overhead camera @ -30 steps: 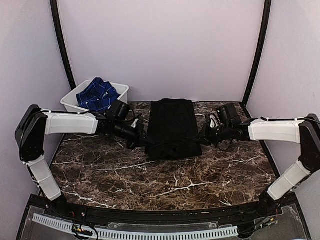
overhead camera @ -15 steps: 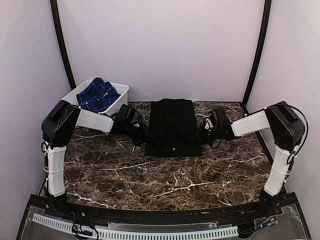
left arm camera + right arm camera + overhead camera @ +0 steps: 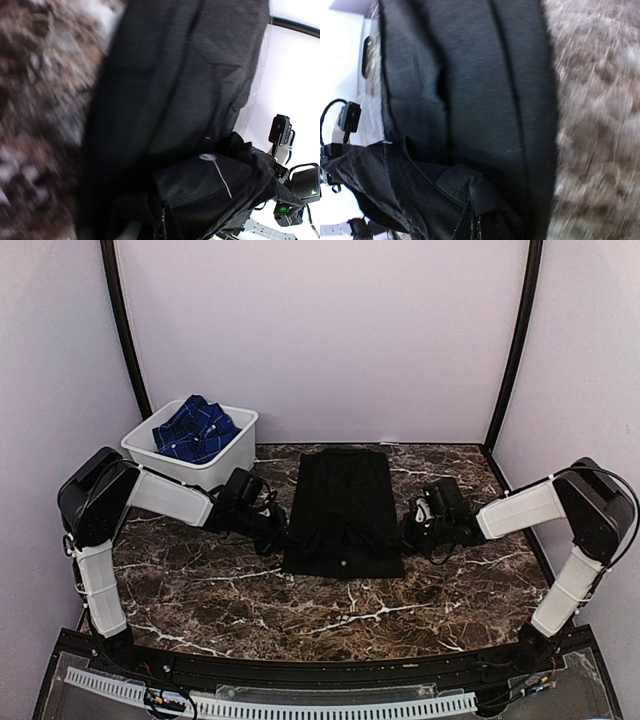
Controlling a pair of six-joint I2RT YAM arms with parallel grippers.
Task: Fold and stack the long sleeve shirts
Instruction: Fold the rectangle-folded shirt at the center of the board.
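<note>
Both arms hold the black shirt (image 3: 343, 505), a long strip lying centred on the counter (image 3: 330, 605): the left end effector (image 3: 276, 533) and right end effector (image 3: 410, 530) are each clamped on a near side edge. To fold cleanly, lift both corners evenly and carry them level toward the far end, hem taut. The blue checked shirt (image 3: 195, 428) sits in the white tub (image 3: 238, 445), back left.

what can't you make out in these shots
- left pincer tips: top view, too small and dark against the black shirt; left wrist view, buried in bunched cloth.
- right pincer tips: same, in the right wrist view.
- table pattern: blurred in both wrist views.
- checked shirt: lower part hidden by the tub wall, top view.
</note>
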